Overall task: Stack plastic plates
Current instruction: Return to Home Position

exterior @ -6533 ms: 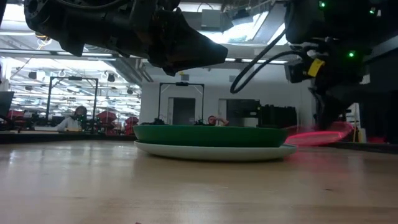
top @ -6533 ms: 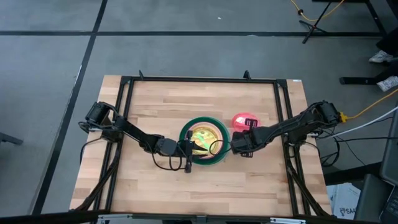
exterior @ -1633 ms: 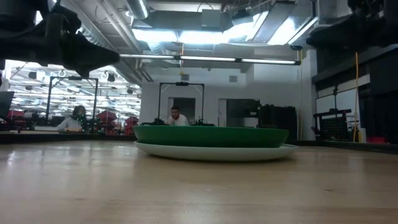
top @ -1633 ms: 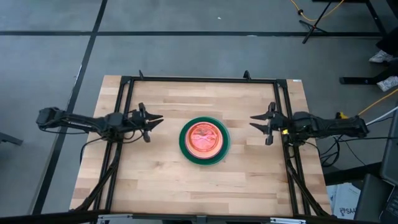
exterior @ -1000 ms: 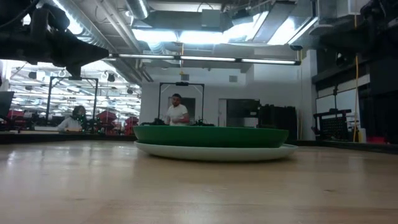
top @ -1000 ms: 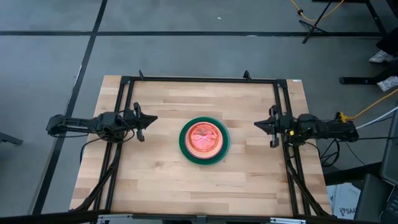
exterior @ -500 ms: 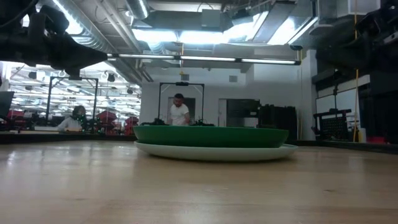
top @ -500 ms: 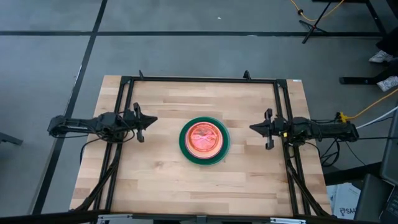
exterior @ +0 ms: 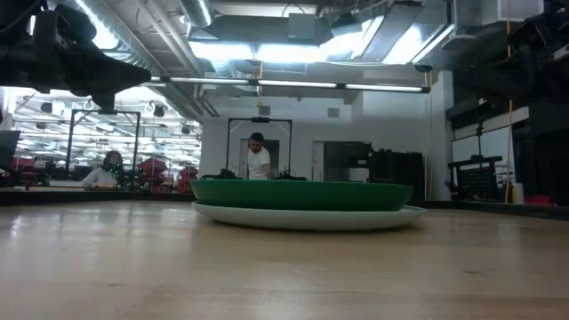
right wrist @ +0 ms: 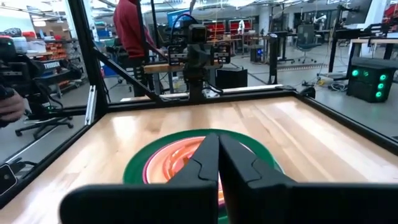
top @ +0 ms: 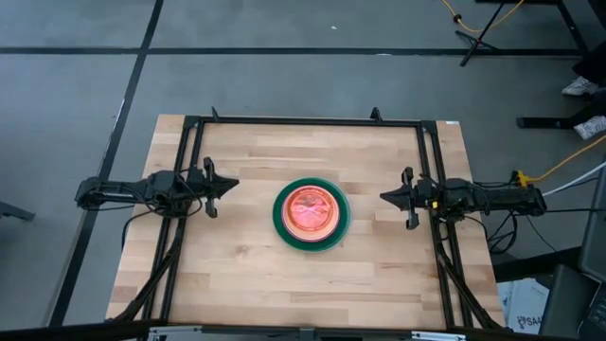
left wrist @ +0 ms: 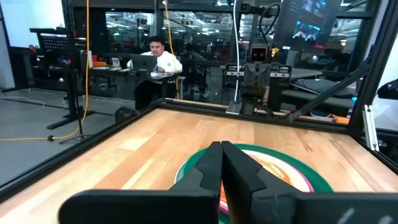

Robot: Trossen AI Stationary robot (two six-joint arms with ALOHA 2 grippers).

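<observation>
The plastic plates [top: 311,215] stand in one stack at the table's middle: a dark green plate [exterior: 302,193] rests on a pale, wider one [exterior: 307,216], with pink and translucent red plates [right wrist: 177,158] nested inside and on top. My left gripper [top: 235,183] is shut and held level over the table's left side, pointing at the stack [left wrist: 273,168]. My right gripper [top: 383,197] is shut and level over the right side, also pointing at the stack. Neither touches anything.
A black metal frame [top: 303,121] runs around the table's far and side edges. Bare wood lies around the stack on every side. A person [exterior: 258,160] stands in the room beyond the far edge, and another sits at a desk [left wrist: 155,62].
My right gripper has risen and turned far while staying over the table's right side. The stack has not moved.
</observation>
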